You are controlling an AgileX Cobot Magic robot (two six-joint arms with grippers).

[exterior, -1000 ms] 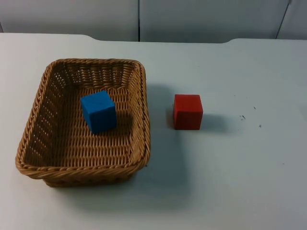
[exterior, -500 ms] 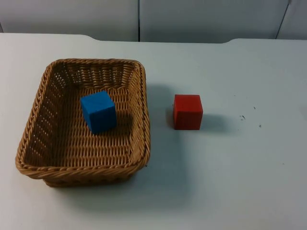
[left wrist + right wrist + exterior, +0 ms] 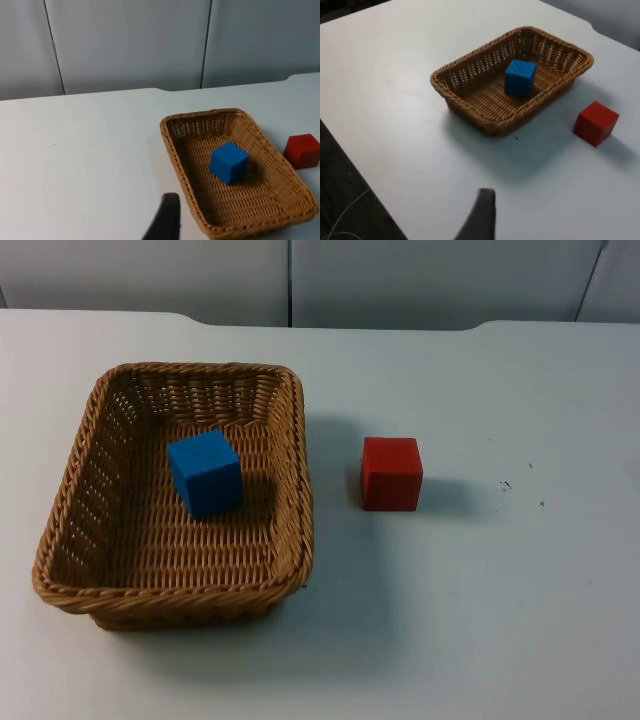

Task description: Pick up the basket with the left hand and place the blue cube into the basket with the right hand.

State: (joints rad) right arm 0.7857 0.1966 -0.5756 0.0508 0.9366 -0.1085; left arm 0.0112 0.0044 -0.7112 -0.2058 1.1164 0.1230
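A brown wicker basket [image 3: 190,390] stands on the left half of the white table. A blue cube [image 3: 205,473] lies inside it, on the woven floor, slightly turned. In the left wrist view the basket [image 3: 200,127] and the blue cube [image 3: 228,162] are some way ahead of my left gripper [image 3: 167,220], which is clear of the rim. My right gripper [image 3: 480,215] hangs well back from the basket [image 3: 465,105] and the blue cube [image 3: 520,77], high above the table. Both arms are moving.
A red cube [image 3: 391,472] sits on the table just right of the basket, a small gap from its wall; it is also seen as the red cube [image 3: 302,150] and the red cube [image 3: 595,123]. The grey partition wall [image 3: 300,280] closes the far edge.
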